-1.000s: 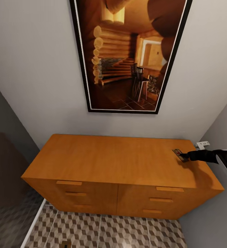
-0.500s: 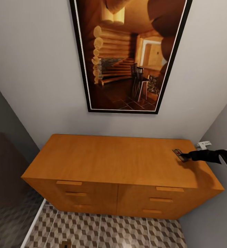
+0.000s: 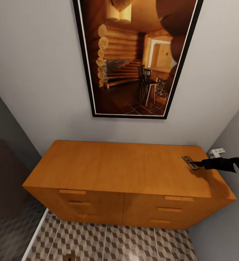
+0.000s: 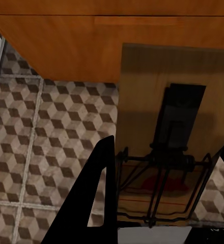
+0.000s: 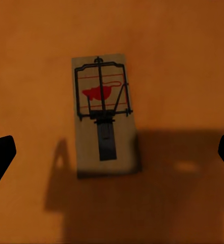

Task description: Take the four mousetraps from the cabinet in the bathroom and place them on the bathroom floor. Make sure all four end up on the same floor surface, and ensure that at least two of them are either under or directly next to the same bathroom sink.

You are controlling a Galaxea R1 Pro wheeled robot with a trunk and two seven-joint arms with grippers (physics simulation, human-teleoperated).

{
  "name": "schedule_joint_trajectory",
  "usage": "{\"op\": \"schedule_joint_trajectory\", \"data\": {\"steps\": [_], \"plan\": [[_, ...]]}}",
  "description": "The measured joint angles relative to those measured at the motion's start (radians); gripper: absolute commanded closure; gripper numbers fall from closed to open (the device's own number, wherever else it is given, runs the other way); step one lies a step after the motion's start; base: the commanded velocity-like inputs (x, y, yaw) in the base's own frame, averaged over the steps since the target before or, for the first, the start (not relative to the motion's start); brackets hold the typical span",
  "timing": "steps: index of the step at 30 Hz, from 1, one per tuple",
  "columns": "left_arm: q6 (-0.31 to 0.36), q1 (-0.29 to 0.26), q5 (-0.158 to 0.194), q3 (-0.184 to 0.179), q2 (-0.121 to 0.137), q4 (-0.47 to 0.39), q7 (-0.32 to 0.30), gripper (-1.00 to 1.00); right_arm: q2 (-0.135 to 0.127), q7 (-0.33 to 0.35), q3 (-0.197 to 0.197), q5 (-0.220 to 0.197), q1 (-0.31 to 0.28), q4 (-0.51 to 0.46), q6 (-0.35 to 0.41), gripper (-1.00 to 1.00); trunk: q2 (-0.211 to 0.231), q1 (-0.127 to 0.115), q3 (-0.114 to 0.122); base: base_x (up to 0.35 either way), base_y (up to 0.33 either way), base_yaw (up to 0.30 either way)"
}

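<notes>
Lying on the cabinet [image 3: 126, 170], a mousetrap [image 5: 104, 122] between the right end effector's [image 5: 112, 152] wide-spread, empty fingers (untouched).

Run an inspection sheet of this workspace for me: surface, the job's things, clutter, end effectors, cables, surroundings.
Surface: orange-brown wooden cabinet, flat top, drawers shut.
Job's things: one tan wooden mousetrap with dark metal parts lies flat near the top's right end; a second mousetrap hangs above the cube-patterned floor tiles.
Clutter: none seen.
End effectors: right end effector open, fingertips on either side of the mousetrap on the top, not touching it; left end effector appears shut on the second mousetrap.
Cables: nothing seen.
Surroundings: black-framed log-cabin picture on the grey wall.
</notes>
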Motion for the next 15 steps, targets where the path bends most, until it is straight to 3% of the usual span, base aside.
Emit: {"op": "schedule_joint_trajectory", "data": {"steps": [15], "plan": [[0.000, 0.000, 0.000, 0.000, -0.001, 0.000, 0.000, 1.00, 0.001, 0.000, 0.000, 0.000, 0.000, -0.001, -0.002, -1.00, 0.000, 0.000, -0.021, 0.000, 0.000, 0.000]]}}
